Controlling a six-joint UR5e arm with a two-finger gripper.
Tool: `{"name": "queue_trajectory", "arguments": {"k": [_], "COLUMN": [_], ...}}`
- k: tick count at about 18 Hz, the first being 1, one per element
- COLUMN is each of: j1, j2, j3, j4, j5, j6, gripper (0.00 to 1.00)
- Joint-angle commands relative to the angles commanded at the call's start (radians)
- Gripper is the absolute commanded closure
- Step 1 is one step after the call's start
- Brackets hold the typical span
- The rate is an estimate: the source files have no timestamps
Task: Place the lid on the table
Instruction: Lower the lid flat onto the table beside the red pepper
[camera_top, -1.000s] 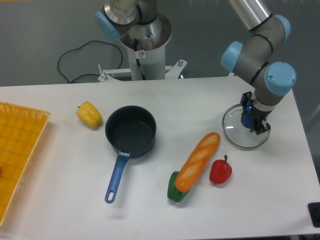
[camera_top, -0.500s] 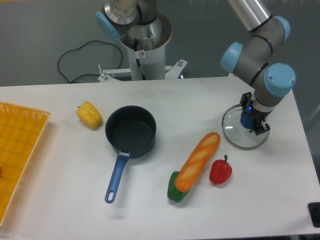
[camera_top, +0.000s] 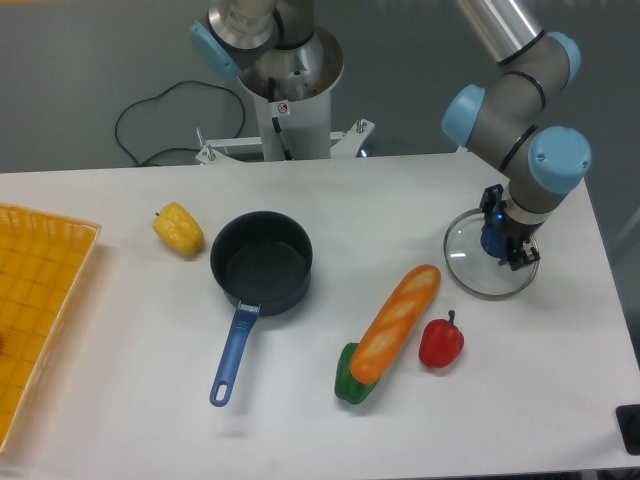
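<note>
— Near edge first: what's there?

— Red pepper (camera_top: 441, 342) and bread (camera_top: 395, 322), clear of the job. Behind them the lid (camera_top: 487, 266) lies flat on the surface (camera_top: 130, 400) near its right edge, off the saucepan (camera_top: 262, 262).

— Gripper?

— My gripper (camera_top: 500, 243) sits at the knob; I can't tell whether it's clamped. I'd say only release and retreat remain.

Lid (camera_top: 478, 268) on table (camera_top: 130, 330), right of saucepan (camera_top: 261, 264)

Robotics lab: pedestal-mounted arm (camera_top: 520, 110), white table (camera_top: 130, 330), grey wall.
</note>
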Motion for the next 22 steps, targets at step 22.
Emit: {"name": "queue_trajectory", "arguments": {"k": [22], "j1": [-0.005], "j2": [-0.011], "j3": [-0.005], "j4": [0.012], "j5": [0.018], "j6": [0.0], "gripper": [0.34]}}
